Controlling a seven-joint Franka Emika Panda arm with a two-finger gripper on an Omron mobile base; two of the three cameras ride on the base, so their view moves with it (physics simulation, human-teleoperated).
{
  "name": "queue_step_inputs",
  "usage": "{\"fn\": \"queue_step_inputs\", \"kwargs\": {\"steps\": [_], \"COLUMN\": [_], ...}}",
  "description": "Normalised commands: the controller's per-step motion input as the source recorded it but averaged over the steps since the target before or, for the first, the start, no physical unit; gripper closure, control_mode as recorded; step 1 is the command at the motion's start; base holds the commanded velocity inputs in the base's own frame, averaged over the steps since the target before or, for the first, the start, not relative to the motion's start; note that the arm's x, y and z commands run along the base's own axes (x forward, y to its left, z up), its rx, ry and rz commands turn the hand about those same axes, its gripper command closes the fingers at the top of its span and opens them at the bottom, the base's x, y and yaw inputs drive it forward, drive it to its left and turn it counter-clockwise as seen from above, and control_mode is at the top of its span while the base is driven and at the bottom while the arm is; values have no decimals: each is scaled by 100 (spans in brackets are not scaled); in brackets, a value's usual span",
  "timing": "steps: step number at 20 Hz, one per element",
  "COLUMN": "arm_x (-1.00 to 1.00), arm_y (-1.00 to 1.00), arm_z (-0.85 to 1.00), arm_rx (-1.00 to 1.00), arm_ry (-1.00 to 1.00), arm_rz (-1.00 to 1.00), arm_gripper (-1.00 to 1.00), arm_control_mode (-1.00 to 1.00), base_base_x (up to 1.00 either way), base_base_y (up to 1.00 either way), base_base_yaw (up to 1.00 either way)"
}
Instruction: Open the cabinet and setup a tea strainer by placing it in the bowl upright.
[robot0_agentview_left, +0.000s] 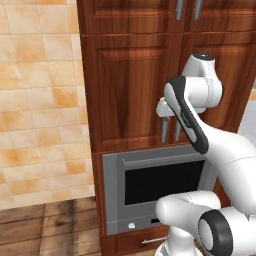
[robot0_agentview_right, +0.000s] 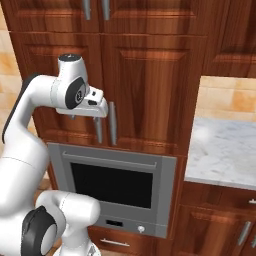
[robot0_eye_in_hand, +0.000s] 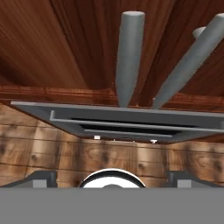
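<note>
Reddish-brown wood fills your view: the cabinet (robot0_agentview_right: 145, 95) stands shut above the grey oven (robot0_agentview_right: 112, 182), its two bar handles (robot0_eye_in_hand: 129, 57) side by side at the door seam. Your white arm (robot0_agentview_left: 187, 107) bends forward, its hand (robot0_agentview_right: 97, 107) right at those handles, fingers spread wide and gripping nothing.
</note>
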Motion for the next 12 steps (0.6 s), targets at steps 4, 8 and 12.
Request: {"fn": "queue_step_inputs", "kwargs": {"steps": [4,8,12], "arm_x": [0,0,0], "arm_y": [0,0,0], "arm_z": [0,0,0], "arm_rx": [0,0,0], "arm_ry": [0,0,0], "arm_rz": [0,0,0], "arm_gripper": [-100,-100,-100], "arm_control_mode": [100,100,100], "base_base_x": [-28,-26,-19], "base_base_y": [-38,-39,-29], "base_base_yaw": [0,0,0]}}
